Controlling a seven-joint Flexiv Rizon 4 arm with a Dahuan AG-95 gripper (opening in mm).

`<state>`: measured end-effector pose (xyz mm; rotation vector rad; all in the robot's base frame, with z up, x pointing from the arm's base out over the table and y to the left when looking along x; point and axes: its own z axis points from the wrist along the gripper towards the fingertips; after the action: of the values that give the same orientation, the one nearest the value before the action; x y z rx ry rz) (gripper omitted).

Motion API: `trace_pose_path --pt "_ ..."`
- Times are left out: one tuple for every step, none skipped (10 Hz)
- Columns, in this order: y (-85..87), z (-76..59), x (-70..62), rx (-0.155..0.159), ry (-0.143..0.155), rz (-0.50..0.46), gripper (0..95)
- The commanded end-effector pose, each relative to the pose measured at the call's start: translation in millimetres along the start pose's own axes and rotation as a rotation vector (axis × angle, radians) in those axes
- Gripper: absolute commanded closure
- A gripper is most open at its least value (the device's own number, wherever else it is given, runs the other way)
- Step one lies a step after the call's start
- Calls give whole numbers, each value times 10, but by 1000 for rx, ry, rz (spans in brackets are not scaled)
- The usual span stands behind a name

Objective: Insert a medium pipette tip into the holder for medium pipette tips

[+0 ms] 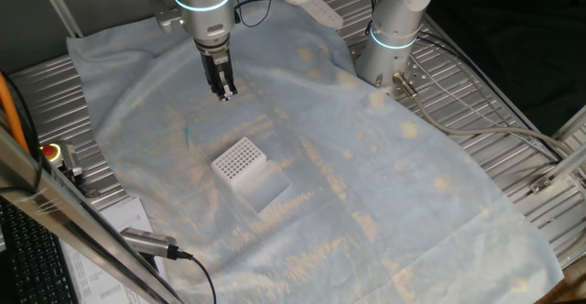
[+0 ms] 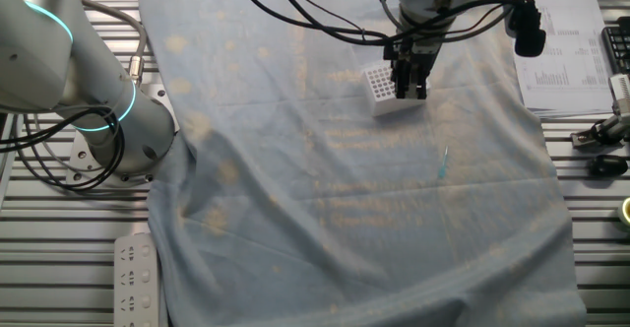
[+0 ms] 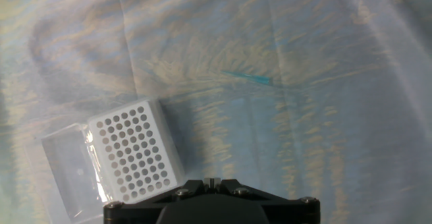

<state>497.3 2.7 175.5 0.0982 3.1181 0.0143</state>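
The medium pipette tip is a thin teal sliver lying flat on the pale blue cloth; it also shows in the other fixed view and faintly in one fixed view. The holder for medium pipette tips is a white block with a grid of dark holes and a translucent base, seen too in the hand view and the other fixed view. My gripper hangs above the cloth between tip and holder, touching neither. Its fingertips are closed together with nothing between them.
A wrinkled cloth covers the table. A second arm's base stands at the cloth's edge, with cables beside it. Papers and a red button lie off the cloth on the metal slats.
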Motion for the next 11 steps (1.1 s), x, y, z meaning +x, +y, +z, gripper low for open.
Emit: trace_pose_path --pt "-2 -4 -1 2 0 21 950" --pt "-2 -4 0 0 1 22 950" --pt "-2 -4 0 2 0 24 950" --pt "-2 -4 -1 1 0 29 950" --pt "-3 -6 -1 0 0 28 950" --pt "-3 -6 -1 -1 0 26 950" --pt "-3 -6 -1 -3 1 25 950" --pt "-3 -6 -1 -3 1 24 950" --pt "-3 -6 -1 -3 1 24 950" --pt "-4 -5 0 -2 1 -19 950" --pt "-5 -5 0 -2 1 -21 950"
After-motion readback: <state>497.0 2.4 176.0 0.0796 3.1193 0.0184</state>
